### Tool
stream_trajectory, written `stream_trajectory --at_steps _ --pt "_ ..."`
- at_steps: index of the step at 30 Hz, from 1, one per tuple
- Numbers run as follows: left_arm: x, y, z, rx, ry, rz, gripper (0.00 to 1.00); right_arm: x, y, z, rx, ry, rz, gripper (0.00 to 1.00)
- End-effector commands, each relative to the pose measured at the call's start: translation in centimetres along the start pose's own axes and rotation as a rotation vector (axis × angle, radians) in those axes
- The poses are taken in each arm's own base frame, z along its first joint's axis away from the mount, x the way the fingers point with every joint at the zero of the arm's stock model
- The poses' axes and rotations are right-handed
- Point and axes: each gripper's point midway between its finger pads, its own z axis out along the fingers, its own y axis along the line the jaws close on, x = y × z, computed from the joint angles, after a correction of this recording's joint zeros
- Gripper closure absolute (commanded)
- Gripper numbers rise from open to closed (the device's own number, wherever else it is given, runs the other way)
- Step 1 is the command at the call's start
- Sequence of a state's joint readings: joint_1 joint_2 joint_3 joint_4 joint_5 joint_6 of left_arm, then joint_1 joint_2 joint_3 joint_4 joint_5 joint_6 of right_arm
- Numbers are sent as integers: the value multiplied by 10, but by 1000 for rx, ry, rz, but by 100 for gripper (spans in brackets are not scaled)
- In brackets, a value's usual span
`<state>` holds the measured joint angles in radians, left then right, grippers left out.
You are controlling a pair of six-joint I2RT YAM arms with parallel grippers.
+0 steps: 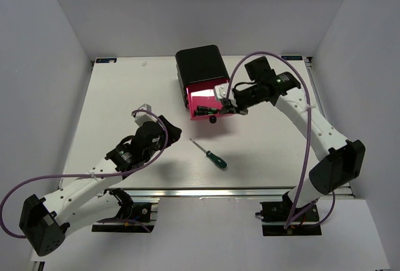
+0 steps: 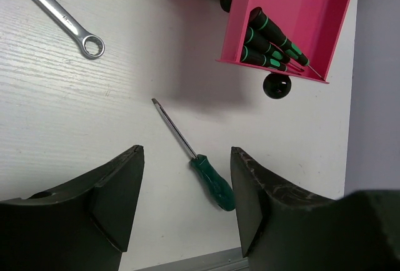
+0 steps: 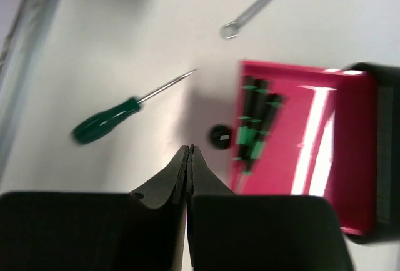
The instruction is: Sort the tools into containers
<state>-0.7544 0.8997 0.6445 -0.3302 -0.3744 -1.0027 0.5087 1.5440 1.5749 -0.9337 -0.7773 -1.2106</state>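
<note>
one screwdriver (image 1: 209, 154) lies on the table (image 1: 125, 96), apart from the open drawer (image 1: 200, 116)

— What sits on the white flat table (image 1: 125, 90)?
— A black rounded box-shaped chest (image 1: 200, 65) stands at the far middle. Nearer lies a slim green-handled screwdriver (image 1: 209, 154), its handle pointing near and right.
— Anything else?
— A long silver metal wrench (image 2: 57, 12), lying flat, left of the screwdriver.
</note>
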Motion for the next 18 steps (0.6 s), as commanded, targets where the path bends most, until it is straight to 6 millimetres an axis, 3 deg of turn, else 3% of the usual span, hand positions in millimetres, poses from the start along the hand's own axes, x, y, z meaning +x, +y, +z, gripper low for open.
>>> stream_trajectory --at_steps 1,5,6,7,9,13,18 --pt "-6 -1 -3 4 -20 -4 33 36 60 7 -212 54 5 100" --pt "-7 0 -3 4 -25 -7 33 62 67 21 -167 108 136 100" --pt "-7 0 -3 2 -23 -5 33 70 48 27 -86 134 102 100" --pt "-7 -1 -3 4 -23 -5 33 83 52 34 -64 160 134 100" --pt "-7 -1 -3 5 -20 -7 33 95 38 38 31 214 180 100" --pt "-5 -1 -2 5 -16 -7 32 105 -5 47 216 231 210 100" --pt "-5 0 -2 2 -15 -9 31 119 -37 53 373 259 247 100"
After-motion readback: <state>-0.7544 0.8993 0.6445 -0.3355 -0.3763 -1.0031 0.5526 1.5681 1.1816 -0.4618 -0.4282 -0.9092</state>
